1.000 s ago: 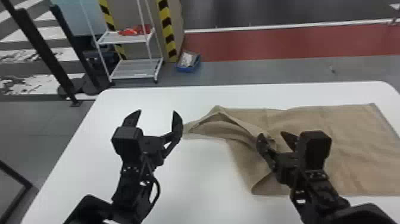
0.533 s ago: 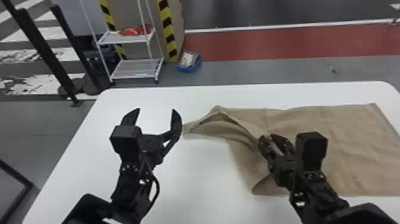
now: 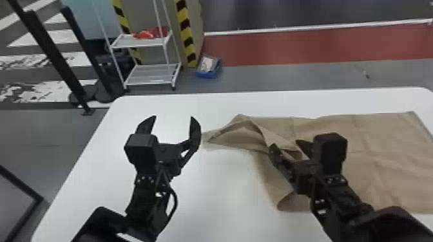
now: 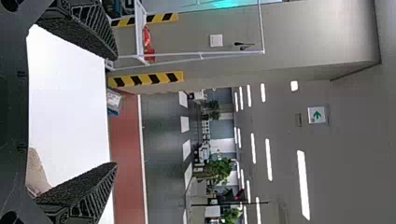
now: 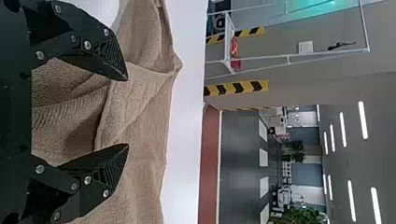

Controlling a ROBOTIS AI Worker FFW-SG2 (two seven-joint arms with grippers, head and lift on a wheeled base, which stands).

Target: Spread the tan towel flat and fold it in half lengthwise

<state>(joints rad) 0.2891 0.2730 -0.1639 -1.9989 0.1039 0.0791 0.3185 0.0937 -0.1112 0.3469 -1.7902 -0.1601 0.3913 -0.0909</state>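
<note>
A tan towel [image 3: 386,161] lies partly spread across the right side of a white counter [image 3: 209,199], its left end rumpled, its far right cut off by the head view's edge. The right gripper [image 3: 286,146], jaws parted at the folds, hides some cloth; the left gripper [image 3: 174,117], jaws wide, is just beside it. Beyond, a blue bin [image 3: 209,76] holds indistinct pale contents.

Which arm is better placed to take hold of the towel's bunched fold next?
Probably the right: its open gripper hovers at the bunched part of the towel. The left gripper, also open, is over the table, off to the left of the cloth.
</note>
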